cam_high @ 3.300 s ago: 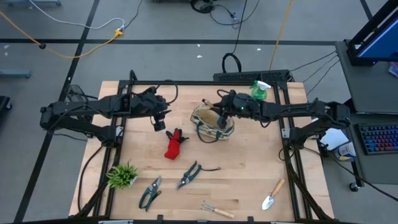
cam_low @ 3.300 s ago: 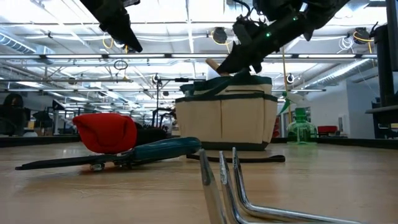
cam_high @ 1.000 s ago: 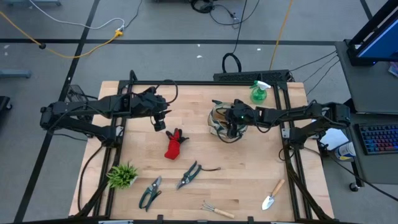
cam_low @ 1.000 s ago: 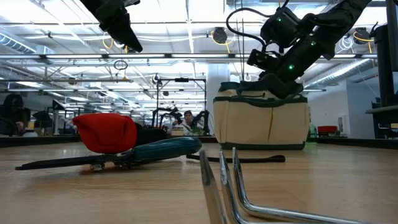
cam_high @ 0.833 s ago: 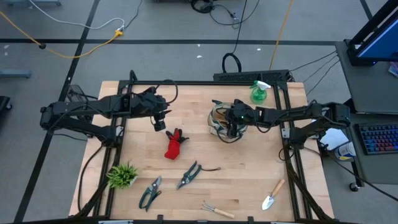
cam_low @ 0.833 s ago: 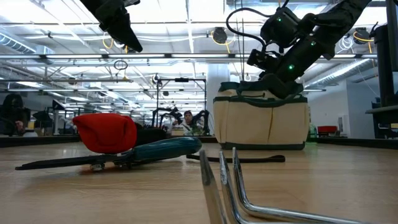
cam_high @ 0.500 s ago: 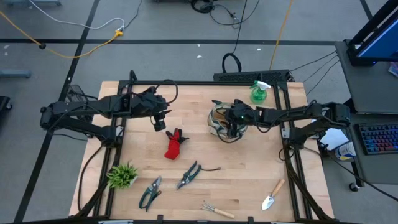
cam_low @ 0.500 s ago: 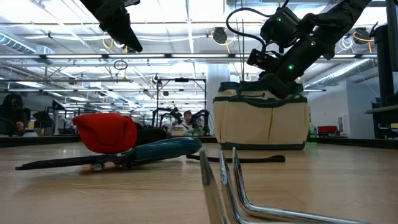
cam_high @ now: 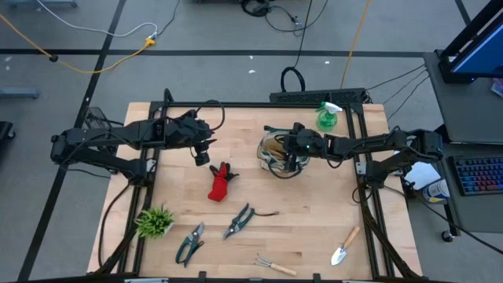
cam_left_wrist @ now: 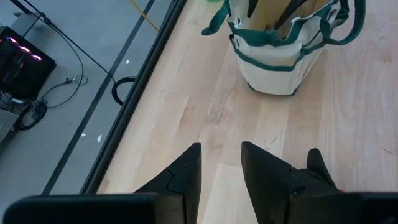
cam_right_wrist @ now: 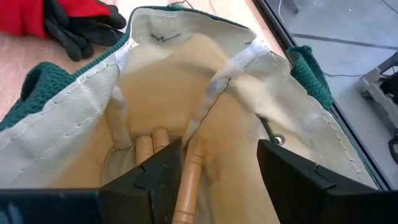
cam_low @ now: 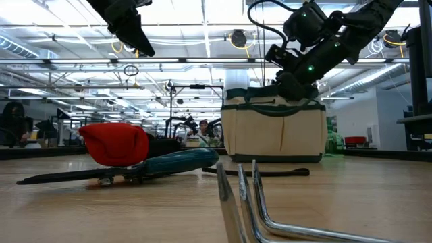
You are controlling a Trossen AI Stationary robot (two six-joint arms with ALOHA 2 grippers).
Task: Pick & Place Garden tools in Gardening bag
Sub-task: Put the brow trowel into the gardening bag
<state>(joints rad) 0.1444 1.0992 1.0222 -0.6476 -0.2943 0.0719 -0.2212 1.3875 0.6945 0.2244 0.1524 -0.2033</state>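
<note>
Left hand [cam_left_wrist: 221,171] slightly parted above table [cam_left_wrist: 186,118], gardening bag [cam_left_wrist: 280,53] beyond

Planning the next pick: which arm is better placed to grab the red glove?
Left. Its tool hovers open right beside the red glove, while the right tool is over the gardening bag.

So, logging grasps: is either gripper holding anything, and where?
Nothing. Left gripper hangs open above the table; right gripper is open inside the gardening bag, fingers astride a wooden handle.
</note>
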